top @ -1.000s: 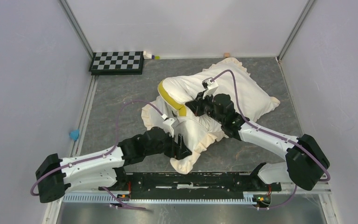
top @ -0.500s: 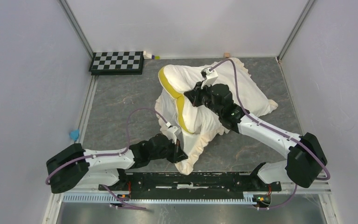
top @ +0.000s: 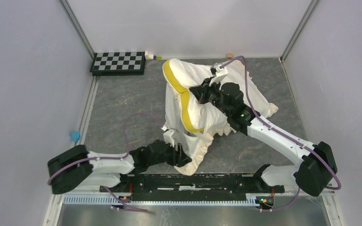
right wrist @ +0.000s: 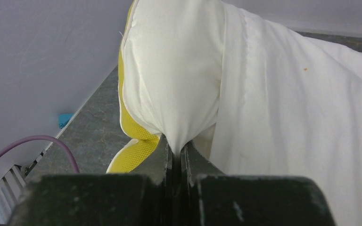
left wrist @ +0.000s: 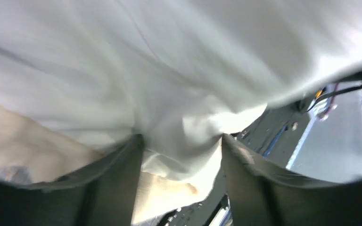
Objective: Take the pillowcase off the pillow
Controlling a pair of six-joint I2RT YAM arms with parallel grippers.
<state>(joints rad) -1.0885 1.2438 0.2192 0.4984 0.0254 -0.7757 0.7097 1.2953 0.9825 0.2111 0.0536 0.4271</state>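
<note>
— How is the right claw (right wrist: 176,149) found?

— It is shut tight on a pinch of the pillow (top: 188,77). Cream cloth is squeezed between the jaws with no gap. Just to the left of the claw the yellow band (top: 185,106) is seen, curving down and away.

— And the left claw (left wrist: 180,139)?

— It is being opened, with cloth of the case (top: 198,141) between the jaws. Folds are left loose between the fingers (left wrist: 115,183).

— What is held in the case?

— The pillow, in part. The end gripped by the right claw is raised and bared, band and all, out of the opening. The part beyond and to the right of that claw is covered by the case, whose frill (top: 269,107) is spread on the table (top: 122,108). How much of the pillow lies inside cannot be told.

— Where is the case placed with respect to the claws?

— It is stretched from beneath the right claw down to the left claw, which is set low, near the arm bases.

— Anything farther out?

— A checkerboard (top: 118,62) is laid well to the left of the right claw, against the far wall.
</note>
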